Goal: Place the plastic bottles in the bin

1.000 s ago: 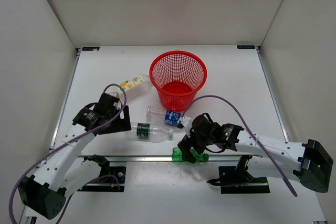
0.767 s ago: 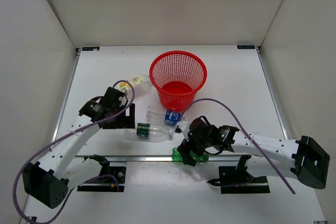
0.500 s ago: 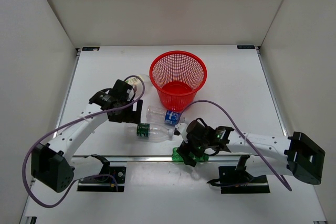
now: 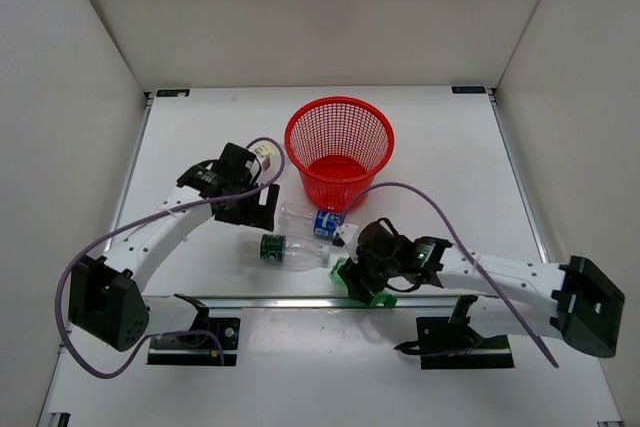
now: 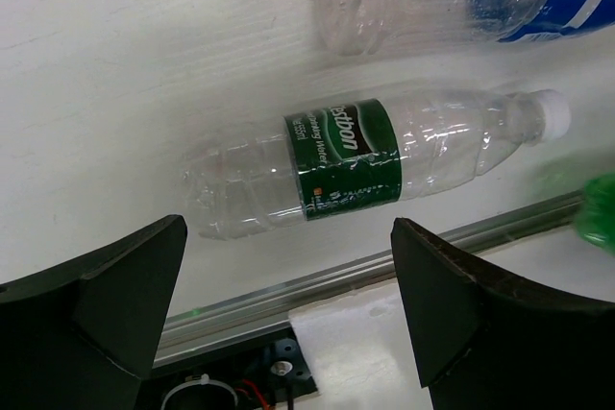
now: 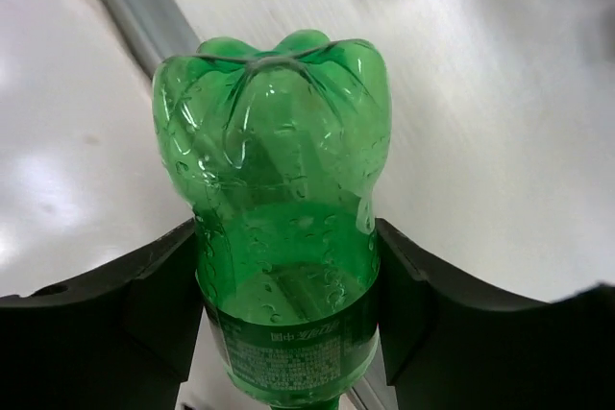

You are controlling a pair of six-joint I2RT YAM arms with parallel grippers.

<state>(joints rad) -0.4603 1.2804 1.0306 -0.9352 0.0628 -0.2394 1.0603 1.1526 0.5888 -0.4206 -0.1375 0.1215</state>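
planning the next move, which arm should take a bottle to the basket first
Right: the right gripper is shut on the green bottle; the left gripper is open, not yet on the green-label bottle.

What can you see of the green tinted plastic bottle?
The green tinted plastic bottle is translucent, with a petal-shaped base facing away from the wrist camera and a green printed label nearer it. The right gripper is shut on its body, one finger each side. It is by the metal rail; its cap is hidden.
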